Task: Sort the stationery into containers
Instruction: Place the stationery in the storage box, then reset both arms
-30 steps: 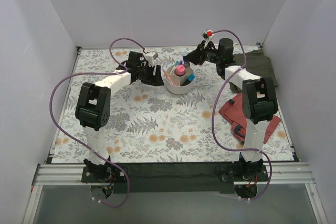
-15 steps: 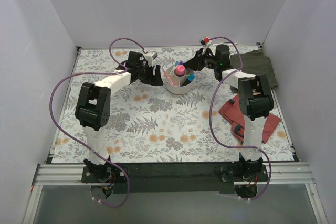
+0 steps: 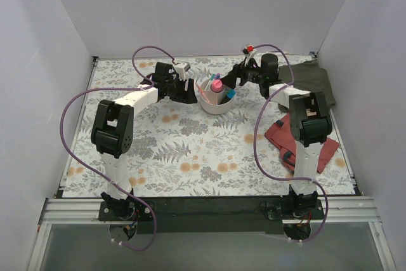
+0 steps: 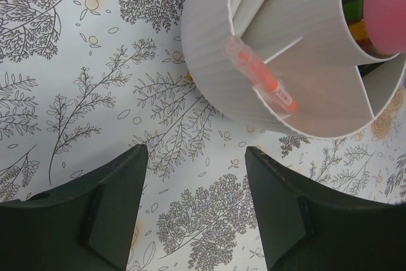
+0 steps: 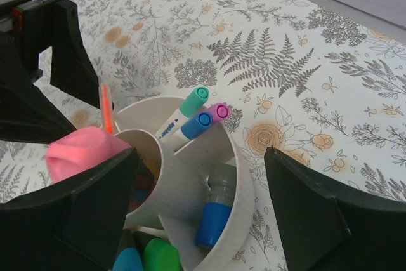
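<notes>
The off-white cup (image 3: pixel 216 101) stands at the back middle of the table, with a gripper on either side. My right gripper (image 5: pixel 198 152) hangs open over its rim (image 5: pixel 248 201), nothing between the fingers. Inside are white pens with green (image 5: pixel 192 102), blue (image 5: pixel 198 123) and pink (image 5: pixel 219 112) caps, a grey-blue stub (image 5: pixel 216 212), a fat pink marker (image 5: pixel 79 154) and blue- and green-capped markers (image 5: pixel 144 259). An orange-pink pen (image 4: pixel 260 82) rests against the cup's wall (image 4: pixel 304 99). My left gripper (image 4: pixel 196 201) is open and empty over bare cloth, just short of the cup.
A red cloth (image 3: pixel 298 141) and a dark olive cloth (image 3: pixel 311 77) lie on the right side. Purple cables arc over both arms. White walls close in the back and sides. The left gripper's black fingers (image 5: pixel 44 68) show just beyond the cup.
My right gripper came down to the cup, then opened; the grey-blue stub now lies in the cup. The left arm has stayed put.
</notes>
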Action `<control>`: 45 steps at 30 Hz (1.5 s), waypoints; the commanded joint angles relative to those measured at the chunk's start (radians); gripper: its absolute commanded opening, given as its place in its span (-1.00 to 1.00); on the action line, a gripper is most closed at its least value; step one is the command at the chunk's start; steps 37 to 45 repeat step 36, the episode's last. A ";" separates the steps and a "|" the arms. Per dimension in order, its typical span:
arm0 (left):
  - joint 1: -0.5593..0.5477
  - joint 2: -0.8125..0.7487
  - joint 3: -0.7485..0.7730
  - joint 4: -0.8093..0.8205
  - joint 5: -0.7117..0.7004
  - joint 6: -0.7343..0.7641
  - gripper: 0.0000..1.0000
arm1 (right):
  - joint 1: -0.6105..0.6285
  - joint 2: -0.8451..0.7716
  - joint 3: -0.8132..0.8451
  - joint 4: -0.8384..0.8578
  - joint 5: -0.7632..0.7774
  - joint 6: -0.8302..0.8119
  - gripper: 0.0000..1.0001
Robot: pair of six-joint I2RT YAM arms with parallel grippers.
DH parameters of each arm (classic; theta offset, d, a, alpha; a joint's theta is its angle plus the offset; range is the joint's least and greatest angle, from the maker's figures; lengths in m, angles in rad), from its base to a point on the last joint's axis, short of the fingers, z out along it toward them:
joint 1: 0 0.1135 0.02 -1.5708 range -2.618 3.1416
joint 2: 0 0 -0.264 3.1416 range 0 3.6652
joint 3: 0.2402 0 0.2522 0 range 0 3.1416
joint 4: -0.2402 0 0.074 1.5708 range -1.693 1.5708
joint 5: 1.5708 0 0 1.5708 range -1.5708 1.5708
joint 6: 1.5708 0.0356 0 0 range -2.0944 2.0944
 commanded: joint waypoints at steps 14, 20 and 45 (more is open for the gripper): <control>0.154 -0.215 -0.013 0.085 -0.092 -0.040 0.40 | -0.130 -0.318 0.153 -0.675 0.506 -0.177 0.97; 0.210 -0.297 -0.060 0.136 -0.187 0.003 0.47 | -0.133 -0.374 0.104 -0.899 0.959 -0.283 0.97; 0.211 -0.484 -0.240 0.159 -0.258 -0.022 0.53 | -0.133 -0.637 -0.106 -0.922 1.025 -0.327 0.97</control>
